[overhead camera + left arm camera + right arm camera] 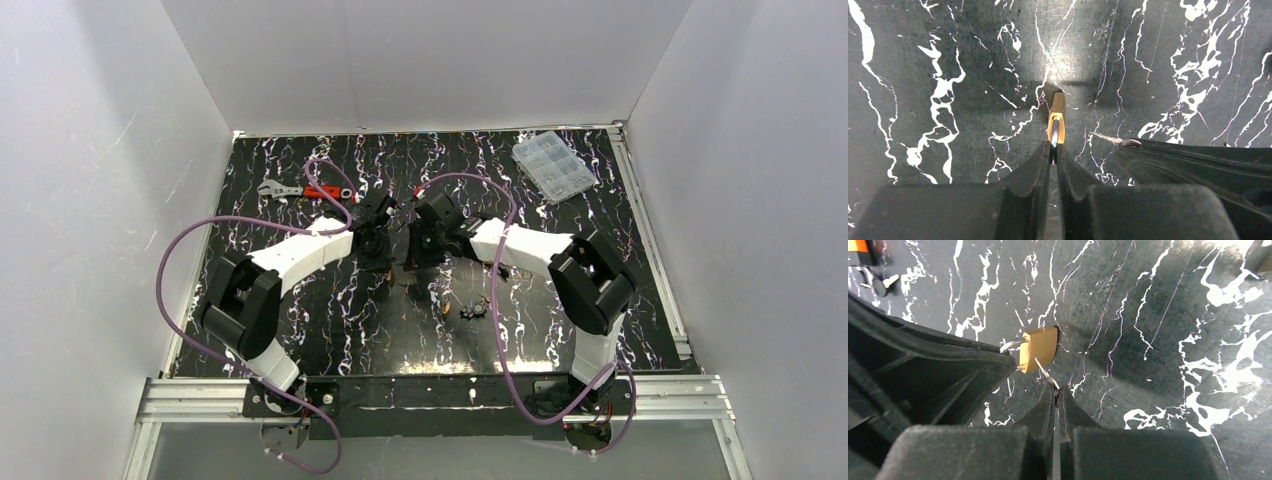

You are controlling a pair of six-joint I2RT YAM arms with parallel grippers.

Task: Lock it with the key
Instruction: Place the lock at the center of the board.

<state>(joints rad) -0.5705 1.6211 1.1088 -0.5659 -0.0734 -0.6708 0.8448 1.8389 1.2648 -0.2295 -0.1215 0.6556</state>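
The lock (1039,349) is clamped by its shackle in the left gripper (1054,150). The key (1046,374) is pinched in the right gripper (1057,394), its tip short of the lock's body.

The shackle of the lock (1038,349) vanishes inside the left claw (1053,150). Of the key (1045,374) only a thin blade shows ahead of the right claw (1056,392), its bow hidden in the grip; the tip is outside the lock.

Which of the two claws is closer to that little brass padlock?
Left. The left gripper pinches the lock by its shackle; the right gripper, holding the key, sits just beside it.
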